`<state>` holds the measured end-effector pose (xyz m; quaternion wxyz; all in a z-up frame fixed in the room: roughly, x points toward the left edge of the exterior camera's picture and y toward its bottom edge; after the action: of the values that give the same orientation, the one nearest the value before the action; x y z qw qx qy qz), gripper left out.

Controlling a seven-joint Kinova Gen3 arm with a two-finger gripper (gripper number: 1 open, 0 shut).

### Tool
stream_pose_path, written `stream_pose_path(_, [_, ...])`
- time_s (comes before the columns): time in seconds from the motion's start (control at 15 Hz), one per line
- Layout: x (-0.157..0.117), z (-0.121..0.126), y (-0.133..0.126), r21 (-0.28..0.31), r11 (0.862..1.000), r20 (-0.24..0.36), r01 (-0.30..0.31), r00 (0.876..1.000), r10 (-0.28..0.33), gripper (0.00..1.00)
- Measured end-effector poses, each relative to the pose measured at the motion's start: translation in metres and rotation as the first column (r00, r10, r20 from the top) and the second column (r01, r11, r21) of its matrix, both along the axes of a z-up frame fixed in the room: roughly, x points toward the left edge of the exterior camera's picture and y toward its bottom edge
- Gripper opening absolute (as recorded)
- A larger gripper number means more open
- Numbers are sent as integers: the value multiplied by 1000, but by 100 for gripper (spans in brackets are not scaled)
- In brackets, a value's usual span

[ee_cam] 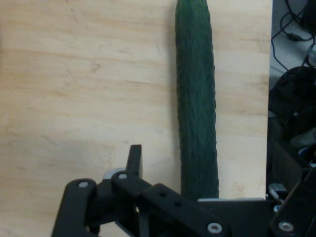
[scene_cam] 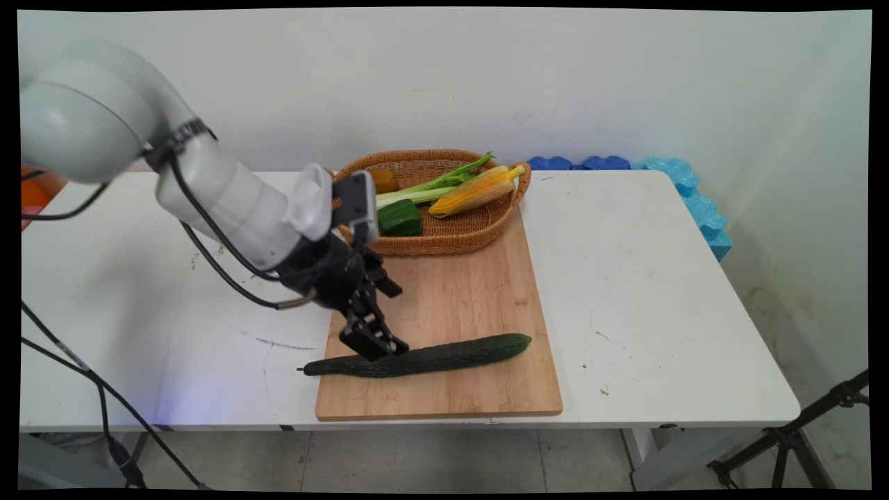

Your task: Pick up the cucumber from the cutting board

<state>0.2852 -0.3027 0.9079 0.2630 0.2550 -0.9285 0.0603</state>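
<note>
A white counter (scene_cam: 660,292) is seen in front of a pale wall, with blue foam pieces (scene_cam: 684,187) lined along its far right edge. A bamboo cutting board (scene_cam: 458,298) is laid on the middle of the counter, running from the near edge toward the wall. On the far end of the board a woven basket (scene_cam: 451,239) is set, in which an ear of corn (scene_cam: 476,191), green celery stalks (scene_cam: 434,184), a green pepper (scene_cam: 399,217) and a brownish item, partly hidden by the arm, are held.

A long dark green cucumber (scene_cam: 424,359) is laid across the near part of the board, its right end slightly farther from the camera and its thin stem end reaching past the board's left edge over the counter.

The gripper (scene_cam: 375,345) is angled down from the upper left and is placed at the left portion of the cucumber. In the hand view the cucumber (ee_cam: 197,108) is seen running up the picture near the board's right edge, its lower end passing behind the black linkage. 1 finger (ee_cam: 134,160) is shown standing to the left of the cucumber, apart from it, with bare board between; the other finger is hidden. The jaws are seen spread, and nothing is clamped between them.
</note>
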Motion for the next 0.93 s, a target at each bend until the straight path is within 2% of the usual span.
stream_pose_path(0.27, [-14,-27,-1,17,1000,34,-5,999,4,100])
stream_pose_path(0.93, [-32,-66,-3,8,1000,91,9,996,-9,100])
